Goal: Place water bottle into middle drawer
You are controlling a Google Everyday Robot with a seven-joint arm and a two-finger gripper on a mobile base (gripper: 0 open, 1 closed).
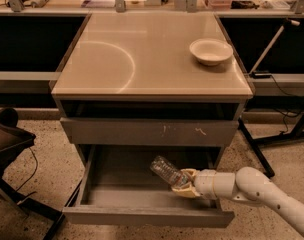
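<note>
The water bottle [166, 170] is clear and ribbed. It is tilted, with its base pointing up and left, over the right part of the open middle drawer [123, 180]. My gripper [185, 182] is shut on the bottle's neck end, inside the drawer's opening just behind the plain front panel [147, 217]. The white arm reaches in from the lower right. I cannot tell whether the bottle touches the drawer floor.
Above the open drawer is a shut grey drawer front with pale scratch marks [147, 132]. A round cream bowl [210, 51] sits on the cabinet top [142, 54] at the right. A dark chair [9, 139] stands at the left. Cables and a stand leg [262, 149] are at the right.
</note>
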